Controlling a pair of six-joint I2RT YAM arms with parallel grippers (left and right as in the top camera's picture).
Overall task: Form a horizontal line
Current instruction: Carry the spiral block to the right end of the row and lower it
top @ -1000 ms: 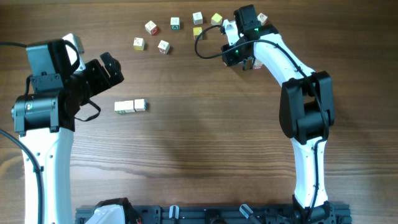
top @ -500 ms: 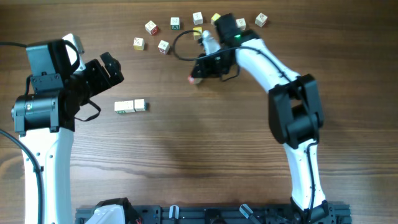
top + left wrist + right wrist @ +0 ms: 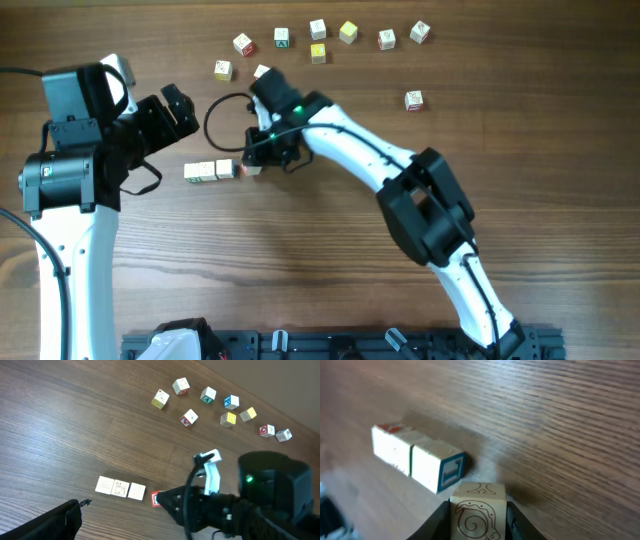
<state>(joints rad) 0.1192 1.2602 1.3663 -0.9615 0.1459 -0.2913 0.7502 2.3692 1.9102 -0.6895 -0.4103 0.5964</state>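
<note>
Right claw (image 3: 252, 168) is closed partway on a white cube (image 3: 479, 510), with a finger pressed against each side. The face turned to the wrist camera carries a brown spiral mark, and a red-marked face shows in the left wrist view. Just to the left of this claw lies the horizontal line (image 3: 210, 171), three white cubes set edge to edge on the tabletop (image 3: 300, 260). Its nearest cube shows a blue mark on the side facing the claw, and the cube behind it has a dark line drawing on top. A narrow gap separates the white cube from that nearest end, and it sits roughly in line with the row. Whether it rests on the wood or hangs just above it I cannot tell. Farther left and a little beyond, the left claw (image 3: 182, 108) stands wide open with nothing between its fingers, apart from the row. Beyond the right claw, toward the far edge, loose cubes (image 3: 282, 37) lie scattered in a rough arc, white and yellow mixed. Among them is a half-hidden cube (image 3: 262, 72) tucked against the right arm. Well off to the claw's right sits a lone cube (image 3: 413, 99).
</note>
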